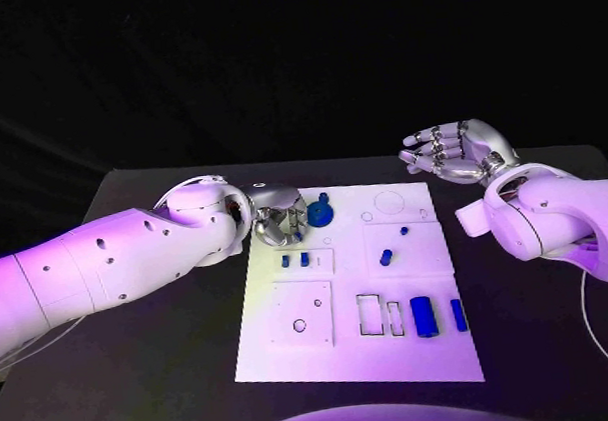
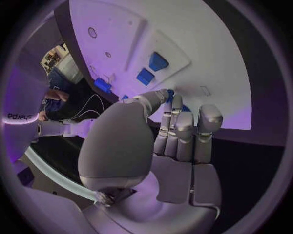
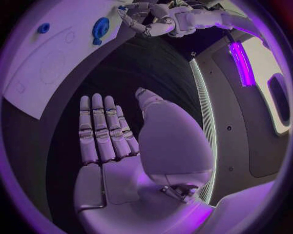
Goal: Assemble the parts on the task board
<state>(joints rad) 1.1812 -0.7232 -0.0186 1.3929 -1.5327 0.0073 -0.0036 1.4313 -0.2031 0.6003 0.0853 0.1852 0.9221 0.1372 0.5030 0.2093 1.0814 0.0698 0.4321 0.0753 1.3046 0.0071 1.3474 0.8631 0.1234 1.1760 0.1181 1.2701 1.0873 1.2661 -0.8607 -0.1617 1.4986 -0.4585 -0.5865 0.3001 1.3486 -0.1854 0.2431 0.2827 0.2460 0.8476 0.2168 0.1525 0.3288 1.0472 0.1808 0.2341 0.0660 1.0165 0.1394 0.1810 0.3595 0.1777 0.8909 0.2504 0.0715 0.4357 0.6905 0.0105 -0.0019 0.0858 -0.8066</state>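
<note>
Black table (image 1: 147, 386), dark room behind. Left hand (image 1: 279, 223): fingers (image 2: 183, 129) curled at small blue part beside blue gear (image 1: 319, 210) on far-left part of board (image 1: 355, 361); whether touching or pinching, cannot tell. Right hand (image 1: 455, 153): fingers (image 3: 100, 129) half-bent, close together, holding nothing, off far-right corner. Other blue parts: pair mid-left, peg (image 1: 386, 257) centre, cylinder (image 1: 423, 316) near right. Risk: small part slipping or tilting if grip shallow; knuckles nudging neighbouring pair.
</note>
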